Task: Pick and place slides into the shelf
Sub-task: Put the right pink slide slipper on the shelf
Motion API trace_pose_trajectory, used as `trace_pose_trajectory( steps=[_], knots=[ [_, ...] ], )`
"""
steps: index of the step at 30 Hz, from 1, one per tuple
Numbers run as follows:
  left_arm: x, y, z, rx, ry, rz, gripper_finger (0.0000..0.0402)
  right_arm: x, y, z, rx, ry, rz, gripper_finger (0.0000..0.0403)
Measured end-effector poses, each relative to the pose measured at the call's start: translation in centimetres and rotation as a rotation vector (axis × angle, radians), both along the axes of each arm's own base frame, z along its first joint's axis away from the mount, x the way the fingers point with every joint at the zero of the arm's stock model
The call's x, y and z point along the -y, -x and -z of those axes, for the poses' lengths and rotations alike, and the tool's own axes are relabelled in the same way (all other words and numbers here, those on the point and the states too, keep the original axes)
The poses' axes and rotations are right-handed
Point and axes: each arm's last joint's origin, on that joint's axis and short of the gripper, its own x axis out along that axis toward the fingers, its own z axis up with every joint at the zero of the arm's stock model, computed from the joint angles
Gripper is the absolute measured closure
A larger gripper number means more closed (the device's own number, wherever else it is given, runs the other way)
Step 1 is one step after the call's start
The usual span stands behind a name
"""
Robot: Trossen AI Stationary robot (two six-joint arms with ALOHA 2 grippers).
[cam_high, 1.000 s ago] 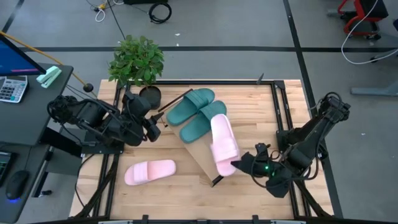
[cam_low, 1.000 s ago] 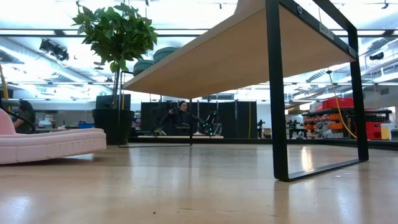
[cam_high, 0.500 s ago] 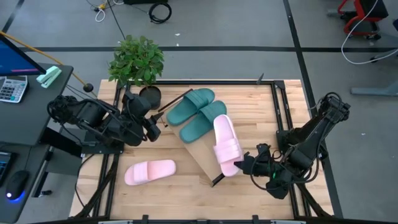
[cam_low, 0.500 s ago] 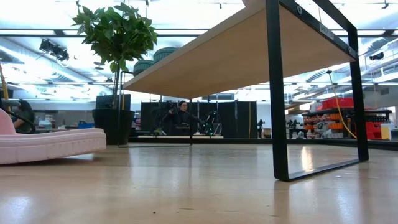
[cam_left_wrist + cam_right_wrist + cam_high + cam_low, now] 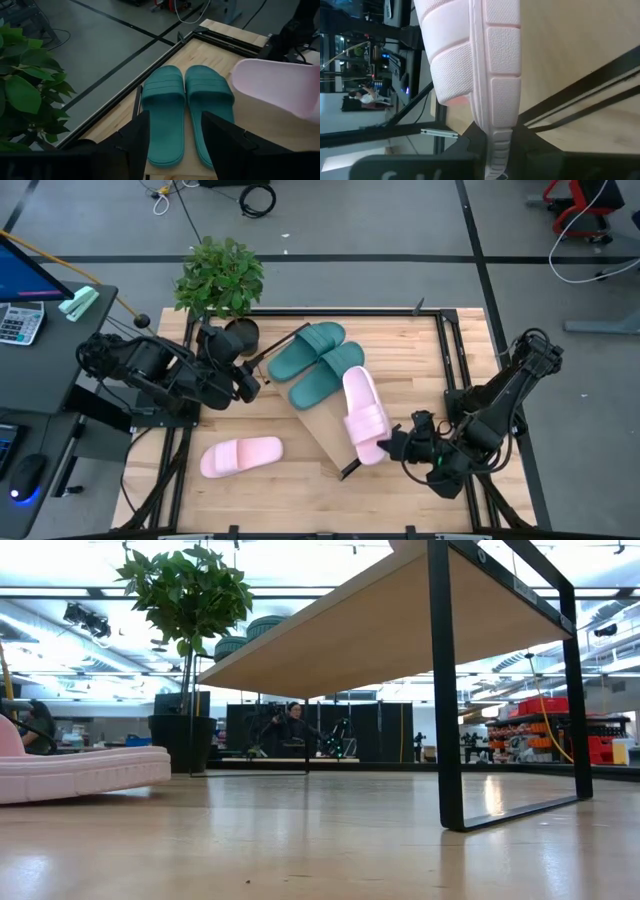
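A light pink slide lies slanted over the shelf, its toe beside the teal-green pair that rests sole-down on the same board. My right gripper is shut on this pink slide's heel end. The other pink slide lies sole-down on the table near the left side and also shows in the low view as a pink slide. My left gripper hovers open left of the shelf, and its wrist view looks at the teal pair. My right gripper pinches the pink slide's heel end between its two fingers, one on the footbed side and one on the sole side. It comes in roughly level from the table's right. The slide stretches away from the fingers over the shelf board; whether its sole rests there I cannot tell.
A potted plant stands at the table's far left corner, close to my left arm. The shelf's black end bar stands on the table near the right gripper. Bare wood lies along the near edge.
The pink slide held by my right gripper has shifted a little toward the table's right over the shelf, and the gripper has moved with it. My left arm has kept still.
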Motion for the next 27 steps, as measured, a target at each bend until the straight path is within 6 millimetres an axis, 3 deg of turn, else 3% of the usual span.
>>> trace_pose_trajectory(
  steps=[27],
  knots=[
    [0.01,-0.01,-0.02,0.004,0.003,0.000,0.0229,0.46,0.59,0.00,-0.078,-0.008,-0.045,0.0360]
  ],
)
